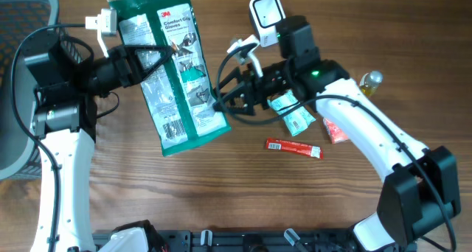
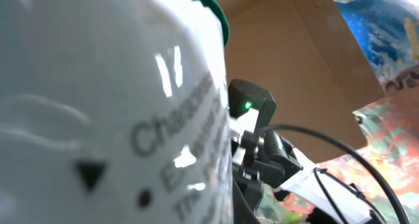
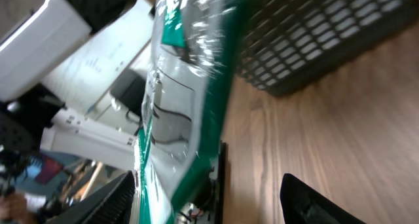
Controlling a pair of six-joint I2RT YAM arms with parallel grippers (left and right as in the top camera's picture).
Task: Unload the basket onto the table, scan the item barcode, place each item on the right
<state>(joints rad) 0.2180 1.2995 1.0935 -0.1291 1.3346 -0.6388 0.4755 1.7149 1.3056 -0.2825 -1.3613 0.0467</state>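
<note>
As the left gripper [image 1: 157,57] pinched the glove packet [image 1: 183,32] tightly and the right gripper [image 1: 220,97] gaped empty beside it, the barcode [image 1: 173,127] needed facing the far scanner [image 1: 265,11] squarely.

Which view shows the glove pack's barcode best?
Overhead: the glove pack faces the camera whole, with the barcode near its lower end. The left wrist view gives only a blurred close-up of its print; the right wrist view sees it nearly edge-on, no barcode visible.

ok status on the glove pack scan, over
Left gripper shut on glove pack, held off table. Right gripper open at its lower edge. White scanner to pack's right, nothing between.
</note>
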